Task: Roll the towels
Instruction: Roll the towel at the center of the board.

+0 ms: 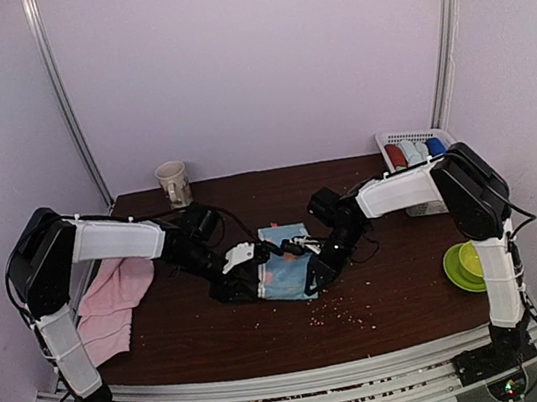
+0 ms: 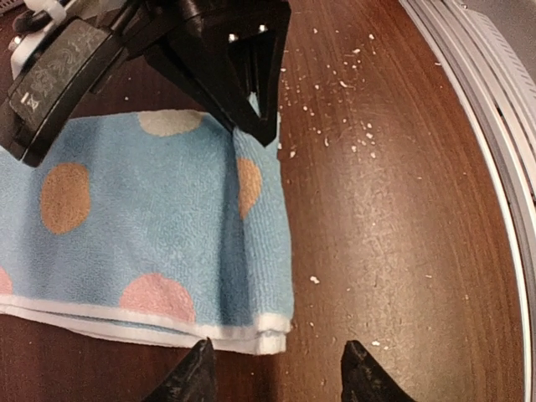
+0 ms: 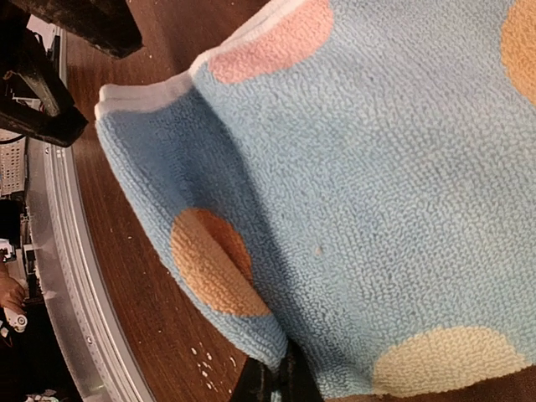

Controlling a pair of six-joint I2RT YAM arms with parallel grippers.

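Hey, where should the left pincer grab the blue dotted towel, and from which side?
Probably the towel's white-hemmed corner, from the left pincer's own side: the folded layers end there, flat and free, just ahead of its open fingers. The right pincer pinches the front right corner.

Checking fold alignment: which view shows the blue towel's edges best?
Left wrist. The blue towel shows its white hem and stacked layers clearly there, with the right gripper pinching a fold. Right wrist is a close-up of the folded side and much of the top. Top external shows it small and partly covered.
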